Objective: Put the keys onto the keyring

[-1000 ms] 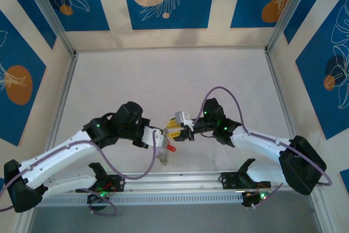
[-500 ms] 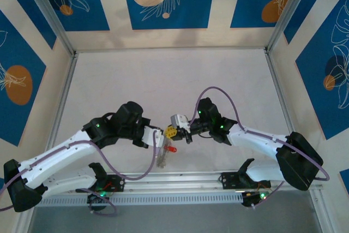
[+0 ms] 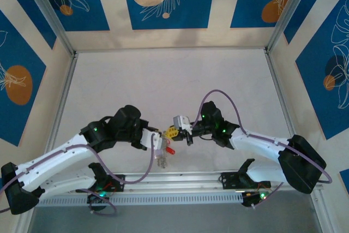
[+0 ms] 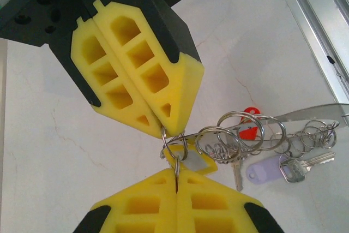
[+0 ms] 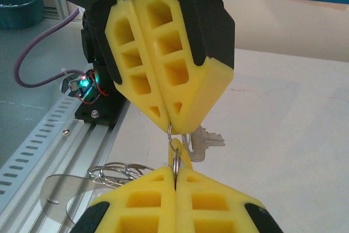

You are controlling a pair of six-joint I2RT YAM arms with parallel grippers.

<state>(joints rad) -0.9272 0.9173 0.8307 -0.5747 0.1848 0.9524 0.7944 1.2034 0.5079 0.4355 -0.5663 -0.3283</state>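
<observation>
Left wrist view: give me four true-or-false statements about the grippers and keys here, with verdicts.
1. The left gripper and the right gripper both have their yellow fingers shut. True.
2. Their tips meet at two small linked rings, one pinched in each gripper. True.
3. The lilac-tagged key is clamped in the right gripper. False: it sits off to the side by the bundle of rings, free of both grippers.
4. The red key tag lies alone by the far wall. False: it sits just behind the bundle of rings, close to the grippers.
</observation>
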